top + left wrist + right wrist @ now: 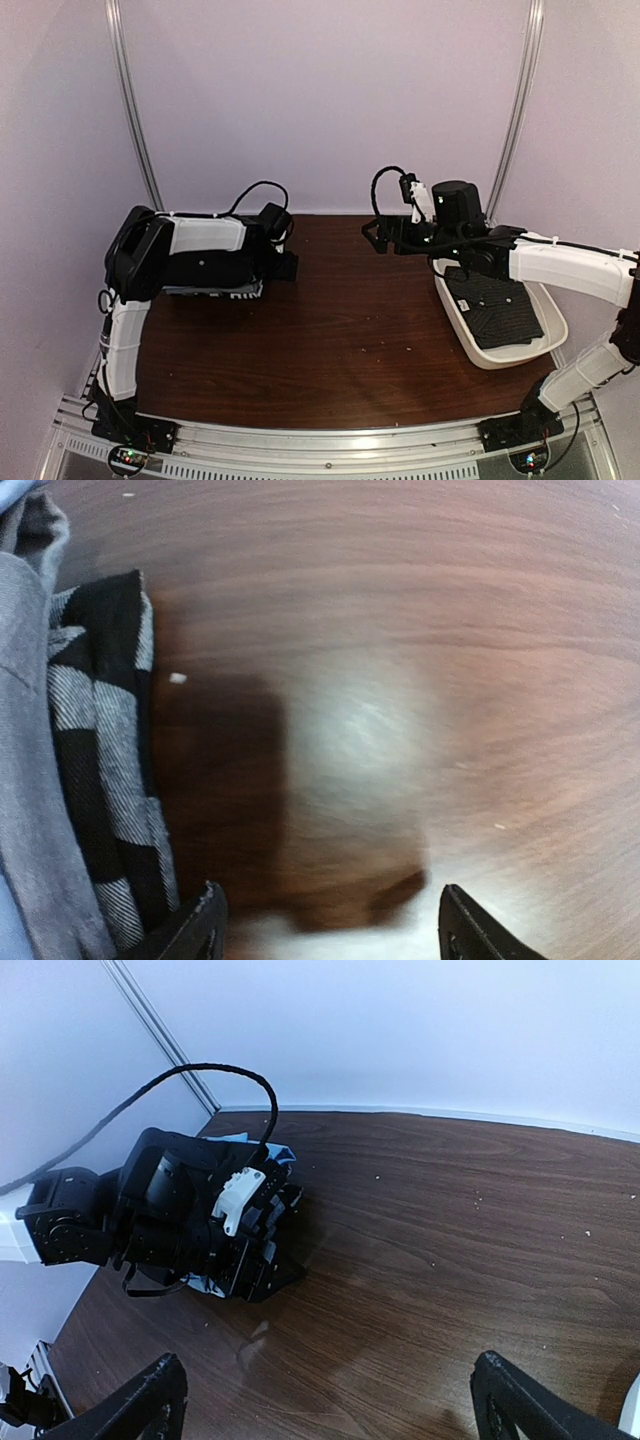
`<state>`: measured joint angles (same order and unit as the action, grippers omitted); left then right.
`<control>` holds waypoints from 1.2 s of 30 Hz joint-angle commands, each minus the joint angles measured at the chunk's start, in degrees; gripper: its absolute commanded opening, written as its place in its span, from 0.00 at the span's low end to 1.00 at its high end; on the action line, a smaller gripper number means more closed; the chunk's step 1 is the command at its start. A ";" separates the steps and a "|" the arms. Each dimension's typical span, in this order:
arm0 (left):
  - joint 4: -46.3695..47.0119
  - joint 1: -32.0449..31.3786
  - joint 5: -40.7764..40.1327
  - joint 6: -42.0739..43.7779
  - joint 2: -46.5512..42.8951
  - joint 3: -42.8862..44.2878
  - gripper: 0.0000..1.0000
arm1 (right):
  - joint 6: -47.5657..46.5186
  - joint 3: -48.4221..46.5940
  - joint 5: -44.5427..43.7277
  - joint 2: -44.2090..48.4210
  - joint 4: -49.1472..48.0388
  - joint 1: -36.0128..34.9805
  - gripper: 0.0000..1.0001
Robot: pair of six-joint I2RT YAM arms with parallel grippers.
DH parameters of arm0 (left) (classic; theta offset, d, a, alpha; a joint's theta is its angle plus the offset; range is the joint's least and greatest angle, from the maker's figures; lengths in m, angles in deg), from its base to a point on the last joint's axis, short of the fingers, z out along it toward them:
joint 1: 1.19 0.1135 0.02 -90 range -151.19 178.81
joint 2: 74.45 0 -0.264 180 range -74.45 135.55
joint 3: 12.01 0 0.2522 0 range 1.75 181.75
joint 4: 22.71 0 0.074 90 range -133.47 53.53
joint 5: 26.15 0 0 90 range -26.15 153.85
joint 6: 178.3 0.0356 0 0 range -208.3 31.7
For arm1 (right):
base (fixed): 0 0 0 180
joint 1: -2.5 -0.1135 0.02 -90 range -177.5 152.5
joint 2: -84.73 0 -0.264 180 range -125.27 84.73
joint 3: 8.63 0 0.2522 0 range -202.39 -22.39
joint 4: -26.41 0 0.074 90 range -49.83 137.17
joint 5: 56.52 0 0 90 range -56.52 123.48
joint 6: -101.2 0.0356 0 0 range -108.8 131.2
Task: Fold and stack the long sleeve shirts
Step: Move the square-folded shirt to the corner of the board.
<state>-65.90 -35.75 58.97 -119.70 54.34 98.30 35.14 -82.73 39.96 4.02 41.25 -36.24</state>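
From above, a dotted dark shirt point(497, 312) lies limp in the white tray point(500, 358) at the tabletop's point(340, 330) right edge. It looks light and soft, best pinched at the collar or a shoulder seam. In the left wrist view, the left gripper point(330, 930) is spread and empty beside woven checked cloth point(100, 780), possibly a folded stack. In the right wrist view, the right gripper point(330, 1400) is spread wide above glossy wood.

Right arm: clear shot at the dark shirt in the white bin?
Likely yes: the dark shirt lies uncovered in the white bin beneath that arm; the right gripper is open and empty.
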 commanded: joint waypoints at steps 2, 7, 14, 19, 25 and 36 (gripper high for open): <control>-2.35 6.84 -0.09 5.09 -0.57 -2.68 0.74 | 0.22 1.39 -0.61 1.51 0.06 0.41 1.00; -1.89 11.44 0.39 8.44 -0.25 -1.90 0.74 | 0.17 1.49 -0.25 1.35 0.06 0.42 1.00; -1.88 17.13 1.93 12.81 1.47 1.24 0.74 | 0.06 1.87 -0.27 1.51 0.40 0.51 1.00; -3.07 18.63 2.42 14.52 2.96 4.01 0.74 | -0.20 2.52 -0.57 2.16 0.72 0.77 1.00; -3.81 18.53 6.93 15.15 2.52 5.43 0.74 | -0.13 3.41 -0.90 2.98 0.76 1.11 1.00; -3.52 12.42 13.80 18.44 -4.43 7.31 0.77 | -0.01 4.76 -1.84 4.58 0.34 1.56 1.00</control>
<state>-69.82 -19.93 68.41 -103.64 55.35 102.89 35.12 -78.92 39.55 6.78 42.13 -35.21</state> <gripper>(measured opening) 0.761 0.997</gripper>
